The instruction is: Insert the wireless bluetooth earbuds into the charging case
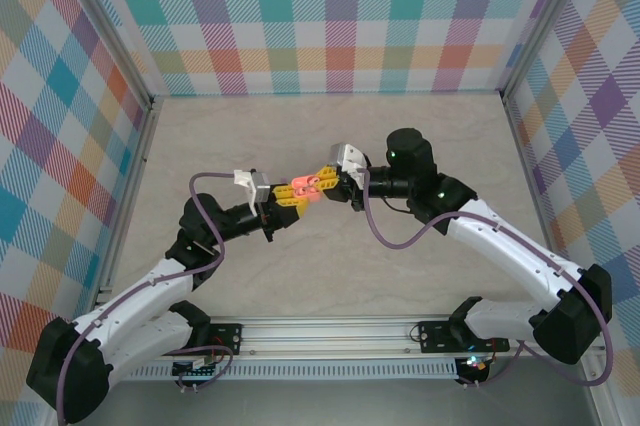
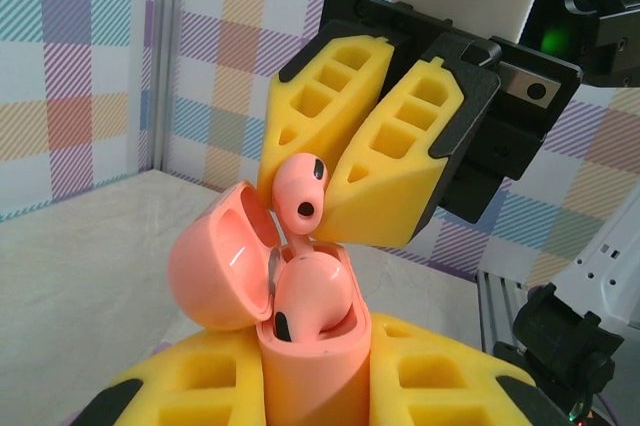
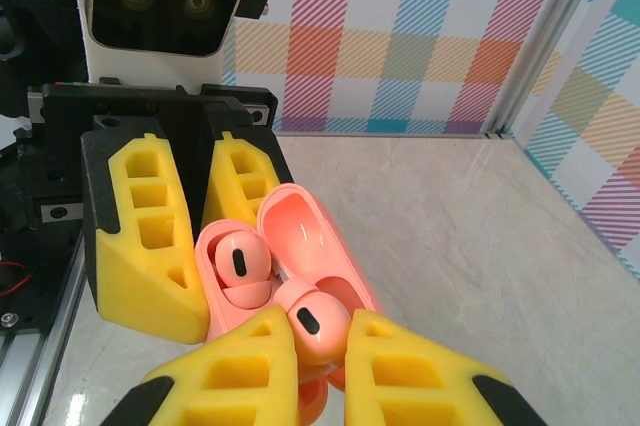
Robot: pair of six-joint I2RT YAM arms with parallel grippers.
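Note:
My left gripper (image 2: 312,351) is shut on the body of a salmon-orange charging case (image 2: 300,381), held upright above the table with its lid (image 2: 215,266) swung open to the left. One orange earbud (image 2: 318,296) sits in the case. My right gripper (image 3: 320,346) is shut on a second orange earbud (image 3: 318,324). It holds this earbud (image 2: 300,194) over the case's free socket, with the stem reaching down to the rim. From the right wrist I see the seated earbud (image 3: 240,264) and the open lid (image 3: 305,236). In the top view both grippers meet over mid-table at the case (image 1: 313,186).
Pale marble-like tabletop (image 1: 330,136) with checked walls on three sides and a metal rail (image 1: 330,331) along the near edge. The left gripper's yellow fingers (image 3: 140,236) stand close to the right gripper's fingers (image 3: 225,376).

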